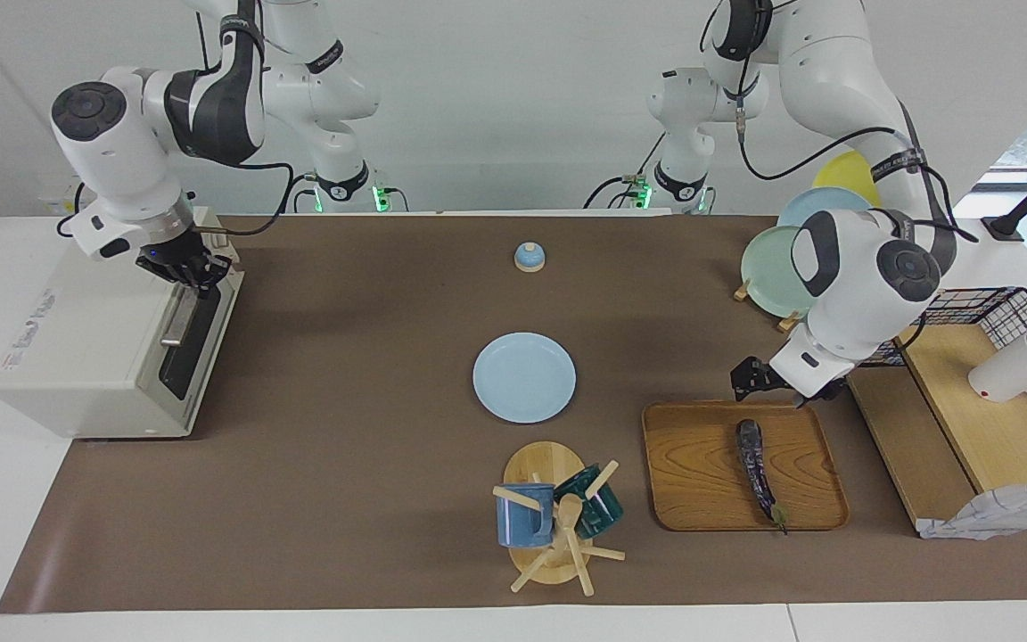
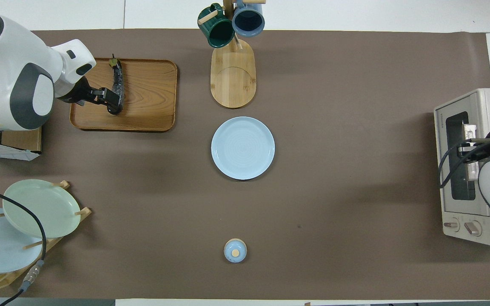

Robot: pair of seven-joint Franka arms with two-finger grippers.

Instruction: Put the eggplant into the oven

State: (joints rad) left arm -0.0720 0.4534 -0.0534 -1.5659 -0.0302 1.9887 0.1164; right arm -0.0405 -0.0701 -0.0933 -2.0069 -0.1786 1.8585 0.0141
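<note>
A: What is held by the rectangular wooden tray (image 1: 701,464)?

B: The long, glossy dark purple eggplant (image 1: 756,467) is laid flat in it, green stem tip pointed away from the robots. The boxy off-white toaster oven (image 1: 94,348) is stationed at the right arm's end of the desk (image 1: 344,464), door shut.

A: End effector status?

B: The left end effector (image 1: 768,385) is spread wide over the tray's nearer edge, nothing gripped. The right end effector (image 1: 188,267) is pressed together at the oven's upper front edge; contact with the metal bar handle (image 1: 176,314) cannot be confirmed. From overhead, its fingertips are hidden by the arm.
</note>
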